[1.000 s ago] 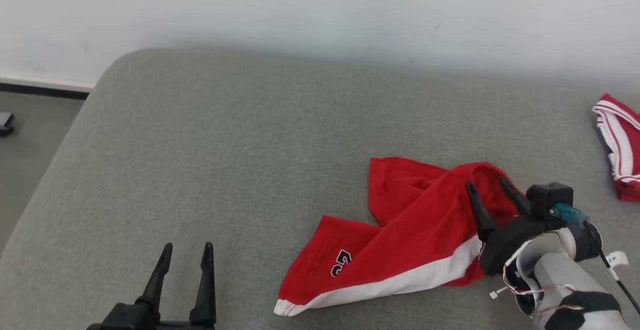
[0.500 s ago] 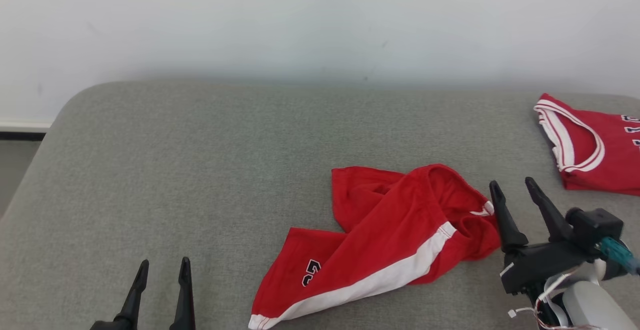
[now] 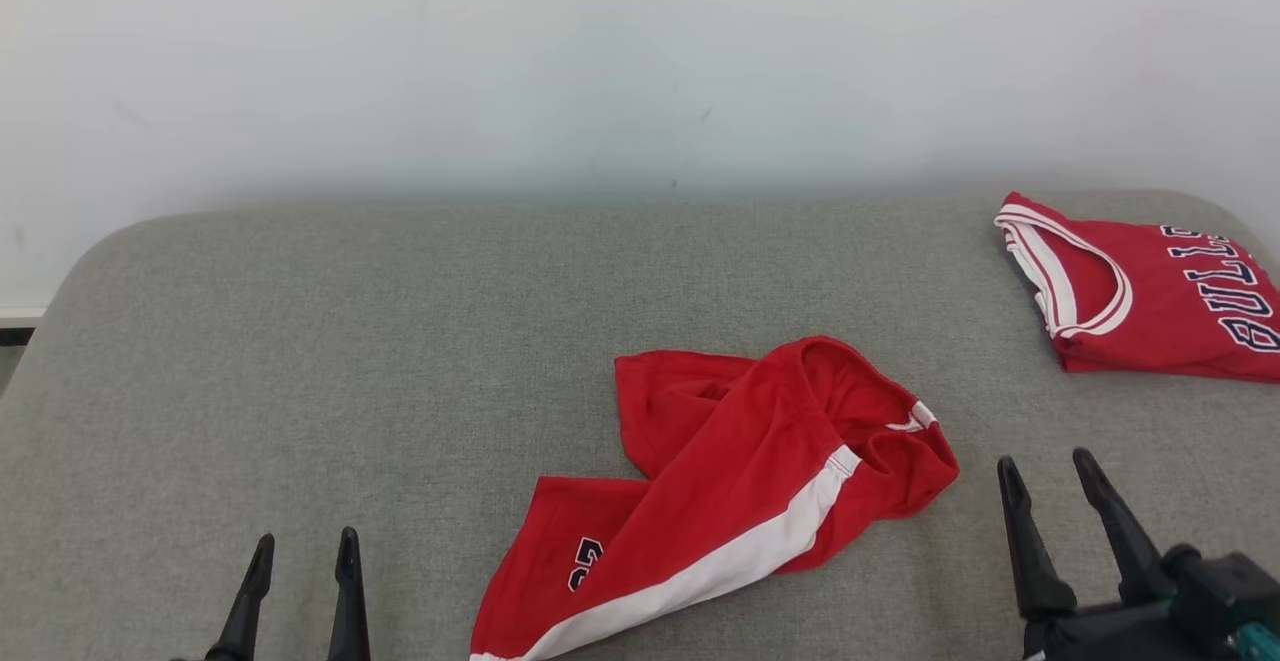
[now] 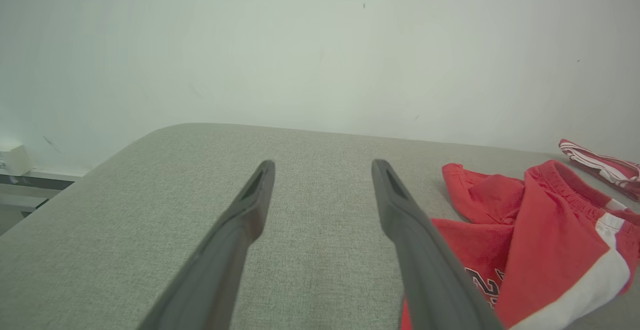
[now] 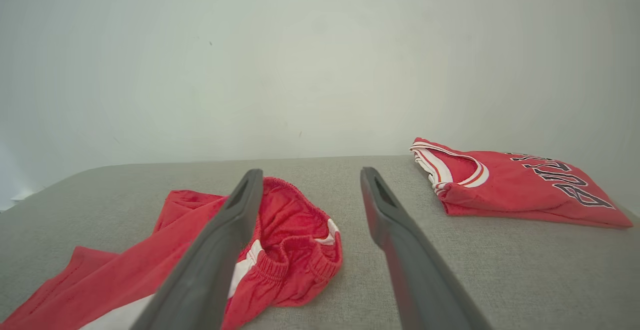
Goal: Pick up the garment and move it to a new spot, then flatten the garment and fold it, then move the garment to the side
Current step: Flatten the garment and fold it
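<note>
Shorts (image 3: 740,481) are soft matt cloth, worktop's (image 3: 350,341) a coarse grey weave, left claw (image 3: 305,539) and right claw (image 3: 1044,461) look matt plastic.

Your left gripper (image 4: 322,165) hovers with fingers spread wide above the grey cushion (image 4: 150,210). The crumpled red shorts (image 4: 540,220) lie just beside one finger, and a striped red garment (image 4: 605,167) sits beyond them at the cushion's far edge.

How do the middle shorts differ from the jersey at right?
The shorts lie crumpled and twisted; the jersey is folded flat. The shorts carry a broad white side stripe; the jersey has thin white trim and lettering. Both are red, on the grey cushion.
</note>
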